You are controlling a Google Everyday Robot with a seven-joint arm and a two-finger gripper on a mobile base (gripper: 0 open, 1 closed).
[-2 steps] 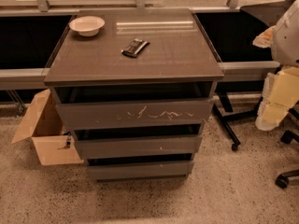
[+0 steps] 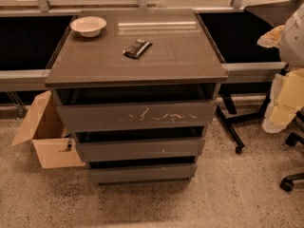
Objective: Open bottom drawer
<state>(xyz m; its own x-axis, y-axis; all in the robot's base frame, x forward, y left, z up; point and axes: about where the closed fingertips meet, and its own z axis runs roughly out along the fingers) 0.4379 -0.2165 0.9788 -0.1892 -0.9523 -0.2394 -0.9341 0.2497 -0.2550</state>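
A dark grey-brown cabinet (image 2: 137, 56) with three handleless drawers stands in the middle of the camera view. The bottom drawer (image 2: 142, 173) is the smallest and narrowest, with a plain flat front just above the floor and a dark gap above it. The mid-sized drawer (image 2: 140, 148) sits above it, and the tallest front with white scratches (image 2: 137, 115) is on top. My gripper (image 2: 285, 103), a white and cream shape, hangs at the right edge, well to the right of the cabinet and touching nothing.
A white bowl (image 2: 88, 26) and a dark remote-like object (image 2: 137, 48) lie on the cabinet top. An open cardboard box (image 2: 47, 137) stands on the floor at the left. Black chair or stand legs with casters (image 2: 237, 137) are at the right. The floor is speckled.
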